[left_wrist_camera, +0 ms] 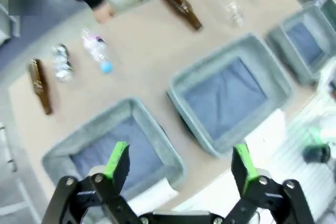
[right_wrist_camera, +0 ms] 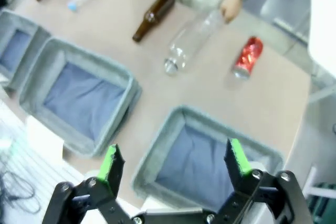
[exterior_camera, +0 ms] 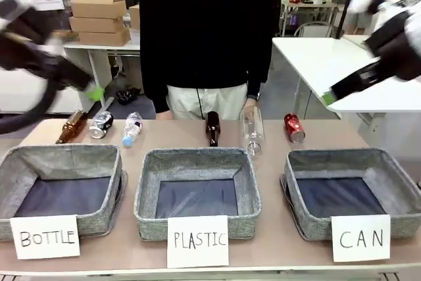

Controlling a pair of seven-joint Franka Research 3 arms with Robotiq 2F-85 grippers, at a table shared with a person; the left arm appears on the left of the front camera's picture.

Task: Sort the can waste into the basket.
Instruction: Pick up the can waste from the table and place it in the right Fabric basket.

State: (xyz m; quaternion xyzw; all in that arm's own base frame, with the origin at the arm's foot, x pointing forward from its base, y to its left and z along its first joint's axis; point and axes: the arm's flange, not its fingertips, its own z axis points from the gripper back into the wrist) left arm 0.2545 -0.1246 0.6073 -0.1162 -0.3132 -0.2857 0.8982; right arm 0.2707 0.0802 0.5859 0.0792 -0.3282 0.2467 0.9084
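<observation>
A white paper sign point(exterior_camera: 360, 237) handwritten "CAN" stands at the near wall of the basket point(exterior_camera: 335, 155). The basket is a rectangular tub of grey woven fabric with soft, slightly slumped walls and a dark bottom. Left of it sit two like tubs in a row, the "PLASTIC" basket point(exterior_camera: 195, 156) next to it and the "BOTTLE" basket point(exterior_camera: 62, 151) farthest off.

Above the tubs hang the left gripper point(left_wrist_camera: 181, 161) and the right gripper point(right_wrist_camera: 170, 163), each with its green-padded jaws spread wide and nothing between them.

Just beyond the CAN basket's far rim lies the red can point(exterior_camera: 294, 127), smooth metal, on its side. Leftward from it lie a clear plastic bottle point(exterior_camera: 252, 131) and a brown glass bottle point(exterior_camera: 212, 128). Well to the left are a small clear bottle point(exterior_camera: 132, 129) with a blue cap, the silver can point(exterior_camera: 100, 125) with dark print, and a second brown bottle point(exterior_camera: 71, 126).

All rest on a matte beige tabletop point(exterior_camera: 270, 248). A person point(exterior_camera: 204, 31) in a black top stands at its far side. Behind are a white table point(exterior_camera: 316, 57) and stacked cardboard boxes point(exterior_camera: 99, 14).
</observation>
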